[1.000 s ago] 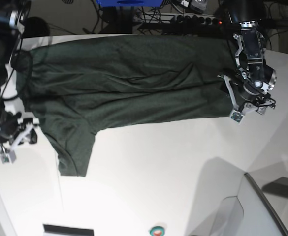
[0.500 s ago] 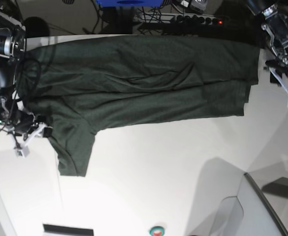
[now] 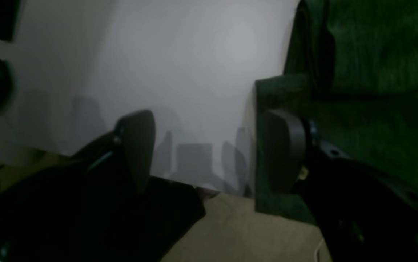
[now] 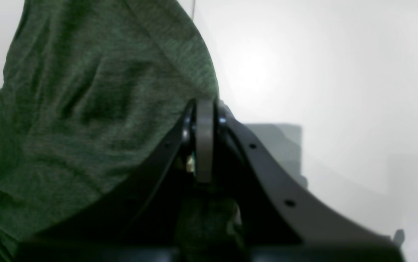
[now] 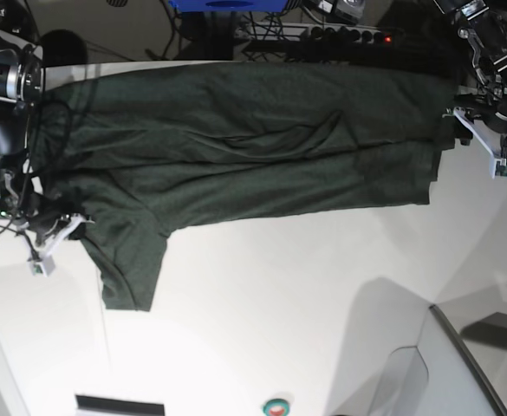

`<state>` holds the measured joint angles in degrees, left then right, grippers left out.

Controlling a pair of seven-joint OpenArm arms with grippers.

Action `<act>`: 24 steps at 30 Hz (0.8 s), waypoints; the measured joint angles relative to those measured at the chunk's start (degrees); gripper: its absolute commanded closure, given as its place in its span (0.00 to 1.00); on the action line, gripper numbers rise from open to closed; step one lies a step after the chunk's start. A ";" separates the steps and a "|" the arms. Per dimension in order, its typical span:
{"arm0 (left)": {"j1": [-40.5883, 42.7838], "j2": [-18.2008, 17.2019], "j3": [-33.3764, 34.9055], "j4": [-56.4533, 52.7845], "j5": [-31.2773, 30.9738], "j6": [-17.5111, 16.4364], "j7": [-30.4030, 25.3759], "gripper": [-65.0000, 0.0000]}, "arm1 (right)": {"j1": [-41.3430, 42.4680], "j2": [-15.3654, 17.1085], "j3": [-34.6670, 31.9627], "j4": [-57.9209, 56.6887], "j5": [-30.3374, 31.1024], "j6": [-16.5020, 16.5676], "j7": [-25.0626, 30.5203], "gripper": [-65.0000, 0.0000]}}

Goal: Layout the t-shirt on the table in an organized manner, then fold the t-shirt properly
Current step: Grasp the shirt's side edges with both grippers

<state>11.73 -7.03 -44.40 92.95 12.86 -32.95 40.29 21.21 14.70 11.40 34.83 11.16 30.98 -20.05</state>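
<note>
On the white table (image 5: 322, 303) the t-shirt (image 5: 236, 147) lies spread toward twelve o'clock, right gripper (image 4: 204, 145) pinched shut on its sleeve edge, left gripper (image 3: 209, 153) spread empty beside the hem, so a one-sided pull could bunch it.
</note>
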 measured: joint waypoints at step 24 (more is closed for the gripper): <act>-20.90 -5.09 7.72 -27.34 -1.22 0.09 -0.39 0.31 | -0.28 -0.28 -0.17 0.37 0.28 0.11 0.11 1.00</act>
<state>-9.17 -12.12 -36.69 65.60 11.64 -32.86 39.90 20.93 14.41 11.22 35.20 11.44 31.09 -19.94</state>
